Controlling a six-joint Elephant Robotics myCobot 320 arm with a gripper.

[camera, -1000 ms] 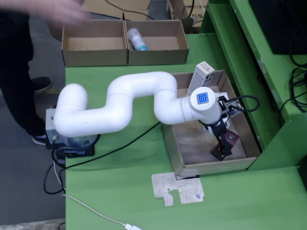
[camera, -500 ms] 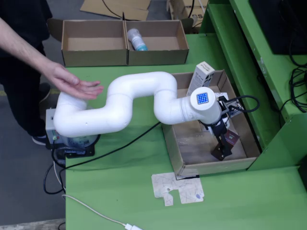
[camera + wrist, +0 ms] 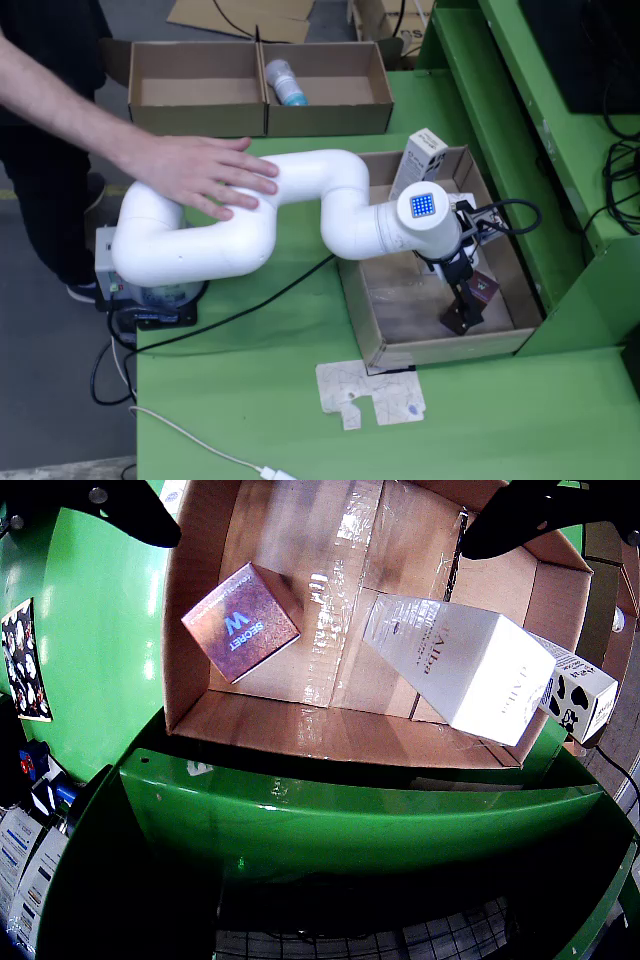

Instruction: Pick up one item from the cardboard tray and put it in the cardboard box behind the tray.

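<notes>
Green table (image 3: pixel 250 400) bears cardboard tray (image 3: pixel 360 310); claw (image 3: pixel 310 510) spread wide (holding nothing).

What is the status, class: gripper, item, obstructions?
Gripper open, empty, above tray. Maroon box ungrasped below it. Person's hand resting on arm.
</notes>
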